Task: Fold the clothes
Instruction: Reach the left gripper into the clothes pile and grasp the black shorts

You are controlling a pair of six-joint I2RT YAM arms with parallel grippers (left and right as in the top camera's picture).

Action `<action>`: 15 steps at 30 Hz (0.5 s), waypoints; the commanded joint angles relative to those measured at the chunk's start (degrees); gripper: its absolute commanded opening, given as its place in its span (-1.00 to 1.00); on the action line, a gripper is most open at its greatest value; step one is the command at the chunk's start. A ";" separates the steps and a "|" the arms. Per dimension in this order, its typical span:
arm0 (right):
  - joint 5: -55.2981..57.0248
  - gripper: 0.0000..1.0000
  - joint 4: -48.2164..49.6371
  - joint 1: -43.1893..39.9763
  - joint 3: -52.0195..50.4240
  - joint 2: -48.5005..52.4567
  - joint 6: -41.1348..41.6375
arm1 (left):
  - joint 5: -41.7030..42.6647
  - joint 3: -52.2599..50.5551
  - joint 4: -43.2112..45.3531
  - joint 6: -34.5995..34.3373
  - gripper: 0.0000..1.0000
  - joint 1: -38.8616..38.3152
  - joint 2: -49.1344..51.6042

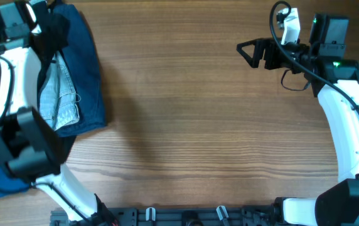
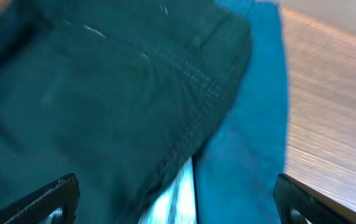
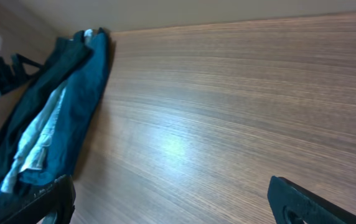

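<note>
- The dark denim garment (image 1: 88,75) lies bunched at about 10 o'clock on the bench (image 1: 198,125). Its long axis runs from 12 to 6 o'clock in the overhead view.
- A pale denim patch (image 1: 63,94) shows along the middle of that pile, running the same way. We cannot tell whether it is the garment's inner face or a second piece.
- A bright blue cloth (image 1: 0,181) sits at about 8 o'clock, partly under the left arm's elbow. In the left wrist view the pile's navy denim lies beneath a darker layer, whose stitched seam crosses it on a slant.
- The left hand (image 1: 49,28) hangs over the 12 o'clock end of the pile, and the white forearm runs back toward 6 o'clock. From its own camera we see the left hand's fingers spread wide, with denim filling the space below them and nothing gripped (the frame is blurred).
- The right hand (image 1: 243,51) is at about 2 o'clock, well apart from the clothes. It points toward 9 o'clock, tilted downward above bare wood.
- Its fingers stand wide apart and hold nothing. A green light glows on the right arm's wrist.
</note>
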 commanded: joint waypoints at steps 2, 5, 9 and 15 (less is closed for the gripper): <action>2.58 1.00 0.11 0.20 -0.35 0.85 -0.76 | -2.56 0.39 5.11 1.62 0.99 0.17 6.01; 2.60 1.00 -0.02 0.20 -0.57 1.62 -1.09 | -5.03 0.39 7.98 1.62 0.98 0.17 8.04; 2.58 0.99 0.66 0.20 -0.57 3.28 -0.22 | -5.22 0.39 10.03 1.62 0.86 0.17 9.86; 2.54 0.99 1.60 0.24 -0.57 5.79 1.27 | -5.18 0.37 9.77 1.60 0.10 0.15 10.82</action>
